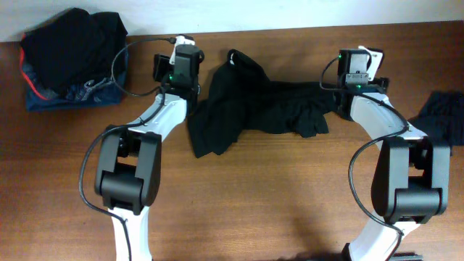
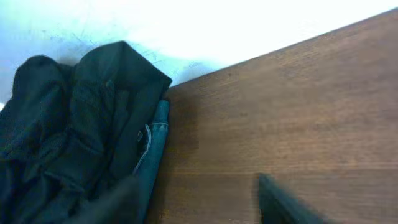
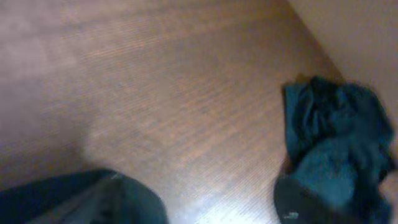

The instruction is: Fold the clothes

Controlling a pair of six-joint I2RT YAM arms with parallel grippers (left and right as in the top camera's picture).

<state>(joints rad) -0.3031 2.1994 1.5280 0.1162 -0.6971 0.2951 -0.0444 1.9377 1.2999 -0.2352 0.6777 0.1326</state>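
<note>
Black T-shirt (image 1: 254,105) is lying crumpled on the desk (image 1: 239,210) between my arms. Left wrist: my left hand (image 2: 199,202) is standing wide, empty. Right wrist: my right hand (image 3: 193,199) likewise. Spreading is pending, I judge; next move needs two corners gripped.

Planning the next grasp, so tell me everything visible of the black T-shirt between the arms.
The black T-shirt is soft, matte fabric, unfolded and crumpled into a wide, wrinkled bunch. It lies on the wooden table toward the far edge, its left part trailing nearer the robot. A tiny white speck shows near its top. Its right end nears the right arm; contact unclear.
</note>
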